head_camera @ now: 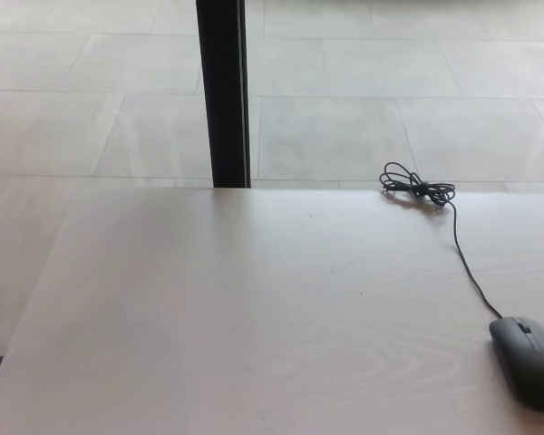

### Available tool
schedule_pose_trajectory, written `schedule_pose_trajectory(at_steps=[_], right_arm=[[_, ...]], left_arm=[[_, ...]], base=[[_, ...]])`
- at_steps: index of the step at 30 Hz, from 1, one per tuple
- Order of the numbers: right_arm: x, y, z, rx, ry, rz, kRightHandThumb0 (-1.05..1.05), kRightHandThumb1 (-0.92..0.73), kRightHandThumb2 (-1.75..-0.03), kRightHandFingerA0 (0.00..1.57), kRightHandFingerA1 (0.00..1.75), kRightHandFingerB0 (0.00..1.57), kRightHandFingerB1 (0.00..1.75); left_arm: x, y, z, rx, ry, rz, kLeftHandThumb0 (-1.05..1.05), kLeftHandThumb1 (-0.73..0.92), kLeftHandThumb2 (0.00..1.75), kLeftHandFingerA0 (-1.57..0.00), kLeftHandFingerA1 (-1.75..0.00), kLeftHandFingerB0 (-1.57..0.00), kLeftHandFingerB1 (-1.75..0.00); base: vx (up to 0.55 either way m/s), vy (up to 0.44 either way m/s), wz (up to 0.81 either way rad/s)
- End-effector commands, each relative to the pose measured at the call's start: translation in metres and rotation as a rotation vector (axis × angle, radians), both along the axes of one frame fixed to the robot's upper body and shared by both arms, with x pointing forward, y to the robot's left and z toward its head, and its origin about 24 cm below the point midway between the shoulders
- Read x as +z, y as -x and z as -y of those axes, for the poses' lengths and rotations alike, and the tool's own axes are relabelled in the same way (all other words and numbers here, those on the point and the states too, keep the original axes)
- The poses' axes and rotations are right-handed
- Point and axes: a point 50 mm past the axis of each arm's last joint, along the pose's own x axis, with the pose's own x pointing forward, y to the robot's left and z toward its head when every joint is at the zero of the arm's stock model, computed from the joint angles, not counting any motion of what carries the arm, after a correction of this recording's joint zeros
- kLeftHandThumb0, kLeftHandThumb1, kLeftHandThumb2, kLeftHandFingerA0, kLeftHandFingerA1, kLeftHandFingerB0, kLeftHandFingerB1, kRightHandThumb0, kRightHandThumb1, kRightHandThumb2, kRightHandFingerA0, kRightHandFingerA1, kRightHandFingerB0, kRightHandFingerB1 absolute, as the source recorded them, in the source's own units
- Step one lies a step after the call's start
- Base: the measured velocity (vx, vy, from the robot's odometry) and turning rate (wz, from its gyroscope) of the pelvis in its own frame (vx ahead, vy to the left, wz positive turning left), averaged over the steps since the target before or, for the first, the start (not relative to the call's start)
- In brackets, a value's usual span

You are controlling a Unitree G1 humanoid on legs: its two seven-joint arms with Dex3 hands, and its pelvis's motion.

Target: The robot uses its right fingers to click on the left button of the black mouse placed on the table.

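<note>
Black mouse [528, 361] near table's [208, 317] right edge, cord [417, 188] coiled behind

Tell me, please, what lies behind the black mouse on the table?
Behind the black mouse, its cable runs back to a coiled bundle near the table edge. Nothing is covered there.

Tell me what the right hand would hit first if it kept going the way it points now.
That cannot be judged: neither hand shows in the head view, so no pointing direction is visible. Only the black mouse lies at the table's right edge, its cable coiled behind it.
</note>
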Motion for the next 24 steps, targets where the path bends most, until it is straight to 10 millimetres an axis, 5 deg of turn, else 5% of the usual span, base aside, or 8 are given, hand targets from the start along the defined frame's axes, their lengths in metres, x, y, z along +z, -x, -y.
schedule_pose_trajectory(at_steps=[1, 5, 7, 9, 14, 19, 24], right_arm=[[0.035, -0.003, 0.024, -0.233, 0.101, 0.275, -0.38, -0.53, -0.75, 0.74, 0.67, 0.43, 0.47], [0.052, -0.01, 0.039, -0.304, 0.143, 0.326, -0.31, -0.65, -0.61, 0.8, 0.85, 0.46, 0.38], [0.069, -0.024, 0.052, -0.351, 0.153, 0.408, -0.26, -0.63, -0.59, 0.73, 0.52, 0.49, 0.4], [0.104, -0.046, 0.064, -0.38, 0.164, 0.539, -0.26, -0.66, -0.6, 0.75, 0.53, 0.46, 0.39], [0.143, -0.072, 0.071, -0.362, 0.198, 0.643, -0.24, -0.71, -0.61, 0.77, 0.55, 0.44, 0.4], [0.222, -0.121, 0.057, -0.284, 0.188, 0.918, -0.18, -0.74, -0.62, 0.71, 0.55, 0.42, 0.4], [0.263, -0.153, 0.034, -0.124, 0.248, 0.989, -0.26, -0.68, -0.6, 0.87, 0.58, 0.5, 0.41]], left_arm=[[0.018, 0.006, -0.016, 0.167, -0.068, 0.151, -0.26, 0.59, 0.58, -0.7, -0.52, -0.71, -0.49], [0.016, 0.008, -0.016, 0.187, -0.055, 0.151, -0.27, 0.59, 0.58, -0.72, -0.52, -0.71, -0.49], [0.017, 0.009, -0.017, 0.181, -0.063, 0.142, -0.28, 0.59, 0.58, -0.71, -0.53, -0.72, -0.48], [0.016, 0.009, -0.017, 0.185, -0.062, 0.141, -0.27, 0.59, 0.58, -0.7, -0.5, -0.7, -0.47], [0.016, 0.008, -0.018, 0.214, -0.041, 0.168, -0.29, 0.59, 0.58, -0.71, -0.52, -0.7, -0.48], [0.018, 0.006, -0.015, 0.197, -0.051, 0.181, -0.29, 0.6, 0.58, -0.69, -0.52, -0.72, -0.49], [0.019, 0.007, -0.015, 0.189, -0.053, 0.183, -0.3, 0.6, 0.58, -0.68, -0.55, -0.7, -0.49]], base=[[0.0, 0.0, 0.0], [0.0, 0.0, 0.0], [0.0, 0.0, 0.0], [0.0, 0.0, 0.0], [0.0, 0.0, 0.0], [0.0, 0.0, 0.0], [0.0, 0.0, 0.0]])
